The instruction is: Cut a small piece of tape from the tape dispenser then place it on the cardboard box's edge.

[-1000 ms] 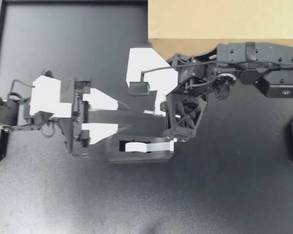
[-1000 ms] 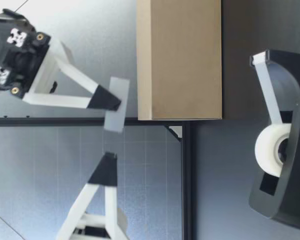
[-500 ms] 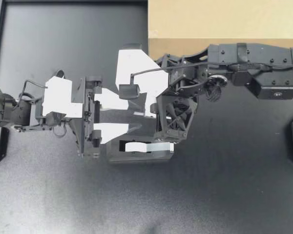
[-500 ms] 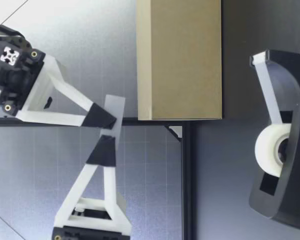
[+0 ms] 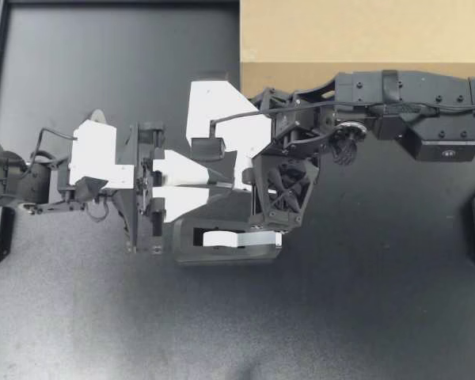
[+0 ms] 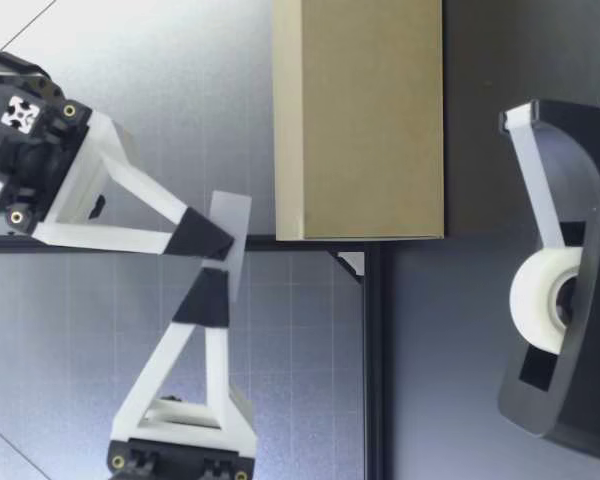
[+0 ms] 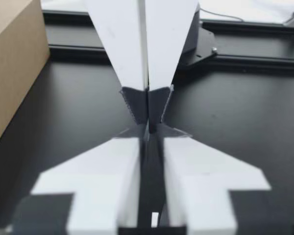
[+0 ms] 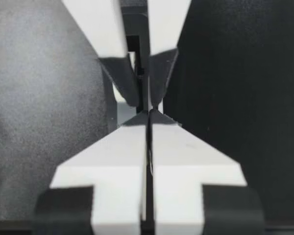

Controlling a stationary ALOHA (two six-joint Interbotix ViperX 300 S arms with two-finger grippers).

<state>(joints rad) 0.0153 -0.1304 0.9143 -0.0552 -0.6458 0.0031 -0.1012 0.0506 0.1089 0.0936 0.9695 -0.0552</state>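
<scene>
High above the table, my left gripper [image 5: 222, 180] and my right gripper [image 5: 239, 178] meet tip to tip. A short translucent piece of tape [image 6: 232, 215] is held level between them. My right gripper [image 6: 220, 240] is shut on its middle. My left gripper [image 6: 212, 290] is closing its fingers on the tape just beside it. In the left wrist view my left gripper [image 7: 149, 131] faces the right gripper [image 7: 147, 110], which is shut. The black tape dispenser [image 5: 229, 241] with its white roll [image 6: 540, 300] stands on the table below. The cardboard box [image 5: 364, 32] sits at the back.
The table top [image 5: 340, 317] is a dark mat with a black frame rail [image 6: 372, 360] behind it. The box's tall side [image 6: 360, 120] rises beyond the dispenser [image 6: 570, 300]. The right arm [image 5: 412, 87] stretches across in front of the box.
My left gripper moved right to meet the right gripper, then began to close its wide-open fingers onto the tape. The right gripper shifted slightly left, still holding the tape.
</scene>
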